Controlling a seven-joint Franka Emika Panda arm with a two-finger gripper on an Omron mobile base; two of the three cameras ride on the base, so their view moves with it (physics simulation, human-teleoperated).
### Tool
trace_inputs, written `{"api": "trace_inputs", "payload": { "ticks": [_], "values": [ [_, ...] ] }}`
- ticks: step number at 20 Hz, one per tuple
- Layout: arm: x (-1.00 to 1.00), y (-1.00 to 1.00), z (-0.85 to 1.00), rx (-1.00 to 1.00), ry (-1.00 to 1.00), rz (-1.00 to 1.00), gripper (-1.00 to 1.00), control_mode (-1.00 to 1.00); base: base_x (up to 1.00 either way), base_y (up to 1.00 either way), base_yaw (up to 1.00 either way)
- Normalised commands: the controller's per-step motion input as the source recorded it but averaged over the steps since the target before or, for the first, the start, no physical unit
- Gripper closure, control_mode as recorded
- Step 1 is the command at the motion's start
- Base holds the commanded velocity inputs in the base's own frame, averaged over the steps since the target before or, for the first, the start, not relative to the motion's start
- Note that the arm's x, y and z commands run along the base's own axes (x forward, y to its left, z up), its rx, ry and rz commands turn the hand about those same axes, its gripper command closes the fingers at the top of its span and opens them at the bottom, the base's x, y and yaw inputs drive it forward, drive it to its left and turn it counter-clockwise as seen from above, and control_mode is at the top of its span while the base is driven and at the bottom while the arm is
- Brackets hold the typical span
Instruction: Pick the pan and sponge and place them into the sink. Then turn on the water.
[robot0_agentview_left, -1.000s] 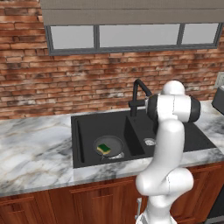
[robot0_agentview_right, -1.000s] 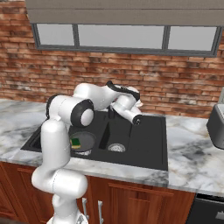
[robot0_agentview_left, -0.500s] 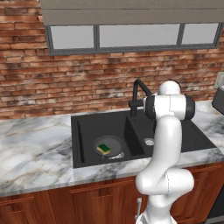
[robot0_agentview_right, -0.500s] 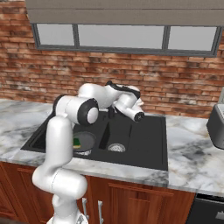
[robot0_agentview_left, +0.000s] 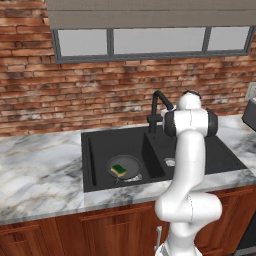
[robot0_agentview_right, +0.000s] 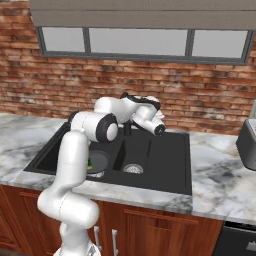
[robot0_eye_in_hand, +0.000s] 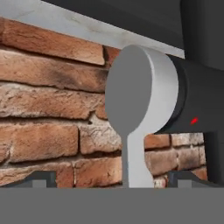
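- Marble bench (robot0_agentview_left: 40, 170) along a brick wall (robot0_agentview_left: 75, 100), running out on both sides of the sink.
- Black double sink (robot0_agentview_left: 97, 150) set into the bench, two basins side by side.
- Pan (robot0_agentview_left: 125, 167) flat on the floor of the left basin, over the drain there; edge of it also seen past the arm's link in the right base view (robot0_agentview_right: 99, 161).
- Sponge (robot0_agentview_left: 118, 170) lying inside the pan, yellow with a green top, touching the pan's floor.
- Steel drain (robot0_agentview_right: 133, 169) bare in the right basin.
- Black faucet (robot0_agentview_left: 159, 107) rising behind the divider between the basins, at the sink's back edge.
- Grey lever (robot0_eye_in_hand: 135, 113) with a round head on the faucet's black body, close up in the hand view, just ahead of the jaws.
- Jaws (robot0_eye_in_hand: 112, 177) spread wide apart, nothing between them, one dark tip on each side of the lever's stem.
- Arm's hand (robot0_agentview_right: 150, 120) reached out over the back of the sink, by the faucet.
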Motion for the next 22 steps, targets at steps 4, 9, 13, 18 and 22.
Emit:
{"api": "trace_inputs", "payload": {
  "ticks": [4,9,13,18,22],
  "values": [
    [0.39,-0.03,-0.18,0.05,0.08,0.0,-1.0,-1.0,0.0,0.0,0.0],
    [0.05,-0.24,0.0,0.11,0.01,0.0,1.0,-1.0,0.0,0.0,0.0],
    [0.0,-0.48,0.0,0.17,0.01,0.0,1.0,-1.0,0.0,0.0,0.0],
    [0.0,-0.61,-0.06,0.17,0.03,0.0,1.0,-1.0,0.0,0.0,0.0],
    [0.0,-0.72,-0.13,0.14,0.02,0.0,1.0,-1.0,0.0,0.0,0.0]
  ]
}}
